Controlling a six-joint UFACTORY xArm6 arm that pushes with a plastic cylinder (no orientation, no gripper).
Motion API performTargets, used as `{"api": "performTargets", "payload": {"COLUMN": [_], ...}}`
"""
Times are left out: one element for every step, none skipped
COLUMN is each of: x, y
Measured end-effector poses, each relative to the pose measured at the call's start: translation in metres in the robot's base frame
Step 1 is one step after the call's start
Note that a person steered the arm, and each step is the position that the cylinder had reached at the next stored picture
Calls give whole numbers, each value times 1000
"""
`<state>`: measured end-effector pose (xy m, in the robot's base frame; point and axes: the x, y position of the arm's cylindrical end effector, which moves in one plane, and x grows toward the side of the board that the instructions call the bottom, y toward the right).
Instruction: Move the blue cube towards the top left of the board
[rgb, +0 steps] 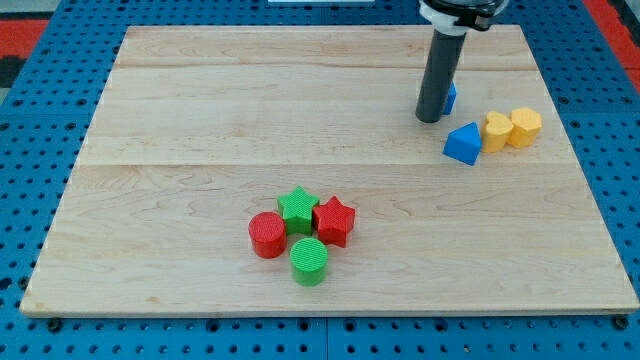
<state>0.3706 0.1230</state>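
The blue cube (451, 97) sits near the view's upper right, mostly hidden behind the dark rod; only its right edge shows. My tip (430, 118) rests on the board just left of and touching or nearly touching the cube. A blue triangular block (462, 143) lies below and right of the tip.
Two yellow blocks (496, 131) (526, 126) sit right of the blue triangular block. Near the view's bottom centre is a cluster: a red cylinder (267, 235), a green star (297, 210), a red star (334, 220) and a green cylinder (309, 261). The wooden board (200, 120) lies on a blue pegboard.
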Motion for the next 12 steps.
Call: {"api": "performTargets", "payload": {"x": [0, 8, 5, -5, -38, -41, -40, -40, -40, -35, -36, -47], "y": [-6, 35, 48, 48, 50, 50, 3, -13, -13, 20, 60, 56]}}
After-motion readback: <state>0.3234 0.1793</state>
